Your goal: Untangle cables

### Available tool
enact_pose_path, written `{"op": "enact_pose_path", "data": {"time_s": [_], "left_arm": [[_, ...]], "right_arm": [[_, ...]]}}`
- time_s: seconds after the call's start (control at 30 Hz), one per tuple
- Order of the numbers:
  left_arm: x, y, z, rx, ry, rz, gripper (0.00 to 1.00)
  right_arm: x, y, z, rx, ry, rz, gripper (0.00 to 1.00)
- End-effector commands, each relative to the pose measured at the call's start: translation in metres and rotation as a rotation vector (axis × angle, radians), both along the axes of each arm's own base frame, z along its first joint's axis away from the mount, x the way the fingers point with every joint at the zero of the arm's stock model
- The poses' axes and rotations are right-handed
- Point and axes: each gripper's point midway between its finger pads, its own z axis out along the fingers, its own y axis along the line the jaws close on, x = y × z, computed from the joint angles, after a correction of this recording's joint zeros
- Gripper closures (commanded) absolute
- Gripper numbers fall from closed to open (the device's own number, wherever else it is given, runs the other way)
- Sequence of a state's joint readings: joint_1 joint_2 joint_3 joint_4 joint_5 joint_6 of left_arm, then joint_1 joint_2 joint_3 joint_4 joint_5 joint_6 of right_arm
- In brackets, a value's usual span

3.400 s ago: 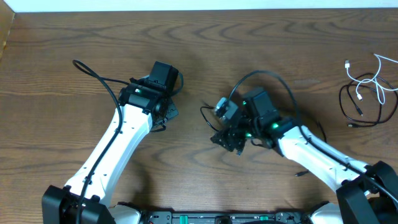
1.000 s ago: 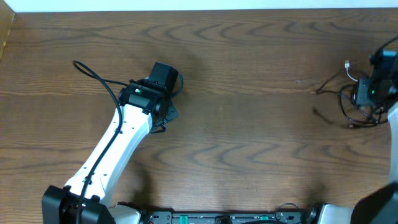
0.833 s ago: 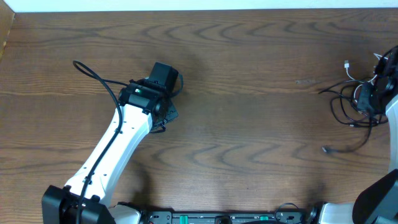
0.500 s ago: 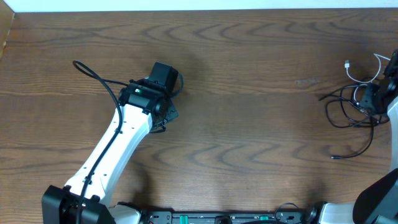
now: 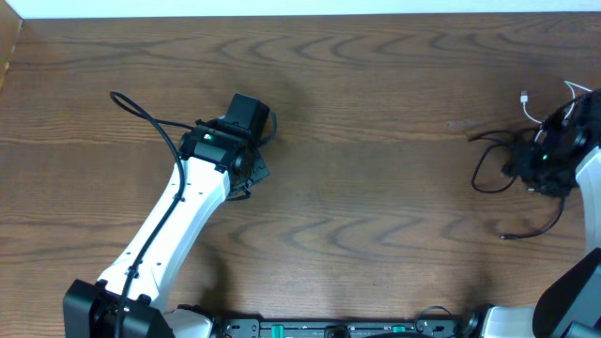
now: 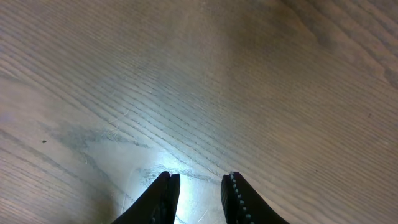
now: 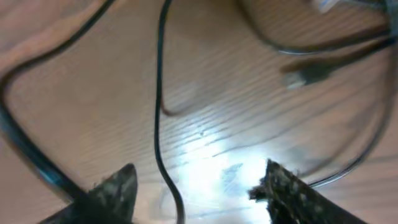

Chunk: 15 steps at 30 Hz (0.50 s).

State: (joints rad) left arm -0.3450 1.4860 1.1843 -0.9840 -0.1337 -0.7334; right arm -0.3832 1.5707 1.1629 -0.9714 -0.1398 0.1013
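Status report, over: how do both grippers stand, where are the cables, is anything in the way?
Left gripper open, empty, over table. Right gripper open astride a black cable, not gripping. White cable close by. Nothing blocking.

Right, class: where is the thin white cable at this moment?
Overhead view: the thin white cable lies at the wooden table's far right, near the back, just behind the thin black cables under the right arm.

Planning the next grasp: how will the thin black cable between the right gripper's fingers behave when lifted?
Probably floppy: the black cable lies in loose curves, so it should sag and trail. Likely light, being very thin. Lying among other cables, it may drag them along.
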Motion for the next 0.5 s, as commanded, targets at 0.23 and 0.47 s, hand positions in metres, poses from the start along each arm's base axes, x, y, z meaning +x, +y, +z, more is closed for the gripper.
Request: {"op": "enact_pose_path", "data": {"time_s": [0.23, 0.47], "left_arm": [[0.0, 0.002, -0.004, 0.008, 0.01, 0.011, 0.72], [0.0, 0.001, -0.003, 0.007, 0.009, 0.011, 0.72]], "right_arm": [[-0.03, 0.052, -0.035, 0.266, 0.06, 0.023, 0.24], [-0.008, 0.106, 0.001, 0.577, -0.173, 0.251, 0.25]]}}
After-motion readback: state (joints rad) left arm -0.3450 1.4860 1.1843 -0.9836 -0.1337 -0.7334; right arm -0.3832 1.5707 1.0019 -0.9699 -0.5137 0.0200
